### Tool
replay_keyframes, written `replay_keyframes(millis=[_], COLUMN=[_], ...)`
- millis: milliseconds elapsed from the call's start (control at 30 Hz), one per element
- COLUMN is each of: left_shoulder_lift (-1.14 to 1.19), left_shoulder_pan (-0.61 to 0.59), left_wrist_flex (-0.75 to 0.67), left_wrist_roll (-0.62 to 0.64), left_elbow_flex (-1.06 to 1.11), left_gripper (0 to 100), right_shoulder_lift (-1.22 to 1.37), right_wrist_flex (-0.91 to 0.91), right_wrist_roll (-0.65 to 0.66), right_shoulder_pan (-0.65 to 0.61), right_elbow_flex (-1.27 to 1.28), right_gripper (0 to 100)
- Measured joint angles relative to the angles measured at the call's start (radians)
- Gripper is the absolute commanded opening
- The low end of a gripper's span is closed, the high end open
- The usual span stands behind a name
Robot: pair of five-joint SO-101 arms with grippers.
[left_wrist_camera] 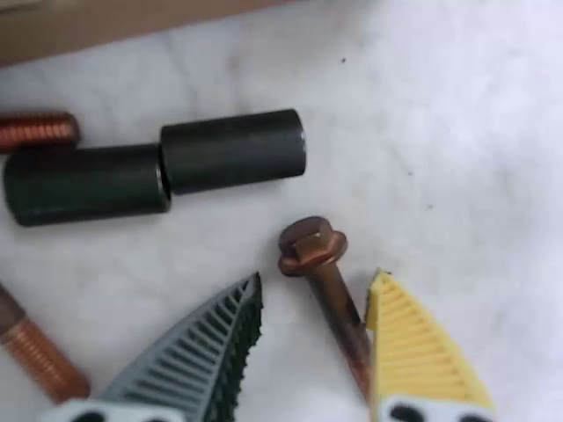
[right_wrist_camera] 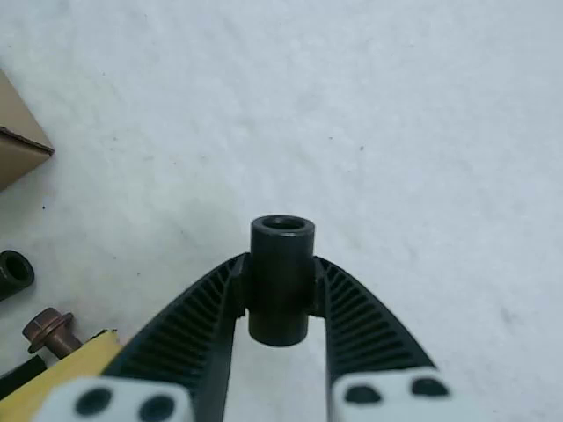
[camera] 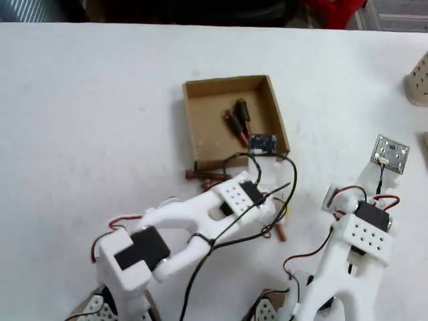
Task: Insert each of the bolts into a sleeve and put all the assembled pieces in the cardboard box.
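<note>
Gripping a black sleeve (right_wrist_camera: 281, 286), that's the right gripper (right_wrist_camera: 281, 264): fingers (right_wrist_camera: 198, 330) clamped on both sides of it. The sleeve stands upright with its open bore showing, above the white worktop (right_wrist_camera: 396, 105).

Over at the left gripper (left_wrist_camera: 317, 277) the fingers are spread, one dark and ribbed (left_wrist_camera: 211, 352), one yellow (left_wrist_camera: 413, 343). A copper bolt (left_wrist_camera: 308, 246) lies on the worktop between them. Its hex head pokes out past the tips and its shank runs right along the yellow finger. Whether the two touch, I can't tell.

Just beyond the bolt head a lying sleeve (left_wrist_camera: 233, 149) butts end to end against a second lying sleeve (left_wrist_camera: 84, 185). A threaded bolt end (left_wrist_camera: 35, 130) sits just beside that second one, and another threaded shank (left_wrist_camera: 35, 356) lies near the dark finger.

From overhead, the cardboard box (camera: 227, 81) sits mid-worktop, with a few dark assembled pieces (camera: 237, 120) bunched inside. The left arm (camera: 200, 214) comes in from 7 o'clock, its wrist right at the box's near wall, at 6 o'clock. Spare bolts (camera: 207, 176) lie just outside that wall at 7 o'clock of the box. One more loose bolt (camera: 281, 232) lies farther out at 5 o'clock. The right arm (camera: 354, 247) stands at 4 o'clock of the box, well apart from it.
</note>
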Motion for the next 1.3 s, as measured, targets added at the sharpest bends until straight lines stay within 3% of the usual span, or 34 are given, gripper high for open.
replay_keyframes(millis=[100,433,600,767,1000,1300], left_shoulder_lift=[0.0,0.0,-0.009,-0.028,-0.089,-0.245], left_shoulder_pan=[0.0,0.002,-0.009,-0.095,-0.15,-0.206], left_wrist_flex=[0.0,0.031,0.107,0.181,0.201,0.0], left_wrist_roll=[0.0,0.0,-0.066,-0.129,-0.264,-0.305], left_elbow_flex=[0.0,0.0,-0.002,-0.002,0.06,0.27], left_gripper=[4,3,4,3,3,3], right_shoulder_lift=[0.0,0.0,0.0,0.0,0.0,0.0], right_wrist_flex=[0.0,0.0,0.0,0.0,0.0,-0.026], right_wrist_roll=[0.0,0.0,0.0,0.0,0.0,-0.06], right_shoulder_pan=[0.0,0.0,0.0,0.0,0.0,-0.048], right_elbow_flex=[0.003,0.003,0.003,0.003,0.003,0.038], right_gripper=[1.8,1.8,1.8,1.8,1.8,1.7])
